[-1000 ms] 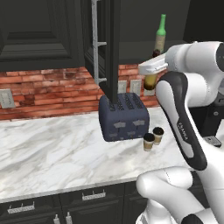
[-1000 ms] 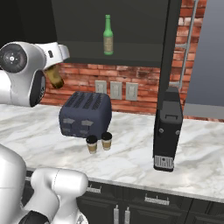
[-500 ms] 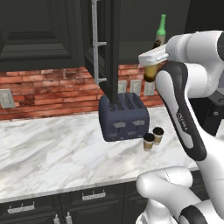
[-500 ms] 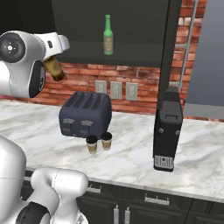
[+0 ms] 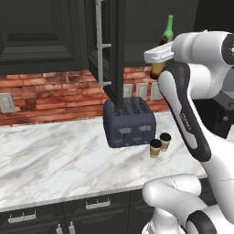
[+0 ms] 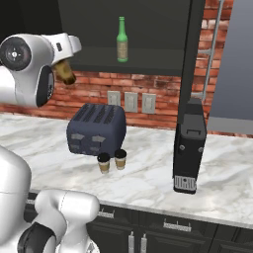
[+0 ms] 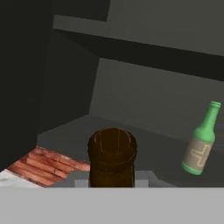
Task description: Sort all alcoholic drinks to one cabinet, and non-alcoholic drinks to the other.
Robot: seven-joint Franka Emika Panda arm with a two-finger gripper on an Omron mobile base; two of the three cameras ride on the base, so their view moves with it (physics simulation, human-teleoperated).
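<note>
Raised over the last second, the amber-brown bottle (image 6: 64, 72) now sits at about the height of the open cabinet's shelf (image 6: 148, 68), where earlier it hung lower against the brick wall (image 6: 148, 85). The arm's white upper links have lifted with it.

Orientation: the bottle's long axis is tilted. In the right base view its rounded base points down and right toward the cabinet opening, with the rest hidden behind the hand. In the hand view the neck end sticks up in front of the camera, with the base out of sight below.

Gripper state: the gripper (image 5: 158, 61) is closed on the amber-brown bottle. The fingers themselves cannot be made out; the bottle projects from the hand in all three views.

Arm pose: the forearm rises steeply from the base, the wrist bends over at the top, and the hand is held level with the shelf edge, just left of the opening in the right base view.

Other task items: the green bottle (image 6: 122, 40) stands upright on the cabinet shelf. The two paper coffee cups (image 6: 111, 160) stand upright side by side on the marble counter (image 6: 148, 173), just in front of the toaster (image 6: 96, 129).
</note>
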